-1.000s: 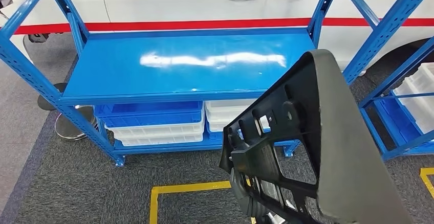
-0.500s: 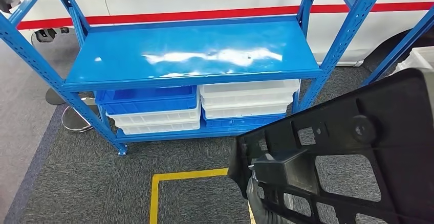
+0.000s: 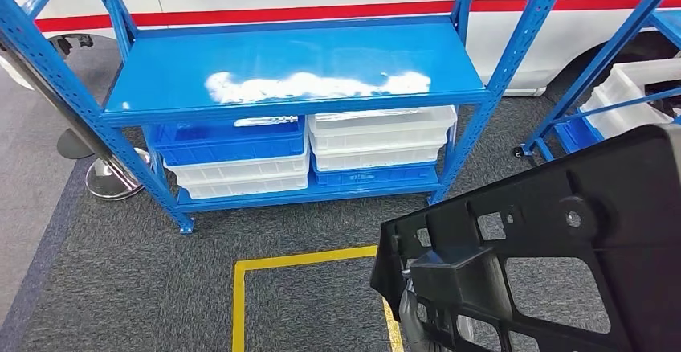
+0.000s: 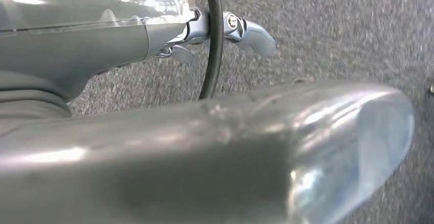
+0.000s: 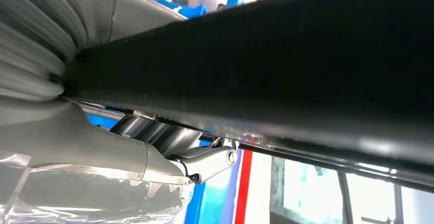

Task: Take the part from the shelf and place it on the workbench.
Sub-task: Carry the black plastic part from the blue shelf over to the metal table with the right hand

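Observation:
The part (image 3: 562,239) is a large black plastic panel with ribs and cut-outs, carried low on the right of the head view, clear of the shelf. My right hand (image 3: 417,324) grips it from below at its lower left corner, mostly hidden behind it. In the right wrist view the part's dark edge (image 5: 286,65) lies across my right hand (image 5: 77,147), which clasps it. My left hand (image 4: 153,147) hangs over grey carpet with a finger (image 4: 253,32) stretched out and nothing in it. The blue shelf (image 3: 297,79) ahead has a bare top board.
Blue and white bins (image 3: 241,163) are stacked on the shelf's lower level. A second blue rack (image 3: 598,71) with a white bin (image 3: 634,95) stands at the right. Yellow floor tape (image 3: 305,262) marks the carpet. A white car with a red stripe (image 3: 281,13) stands behind; a stool base (image 3: 108,179) is at the left.
The camera has moved: the shelf now sits a little farther off and more of the right-hand rack has come into view. The part has tipped from upright to lying lower at the right.

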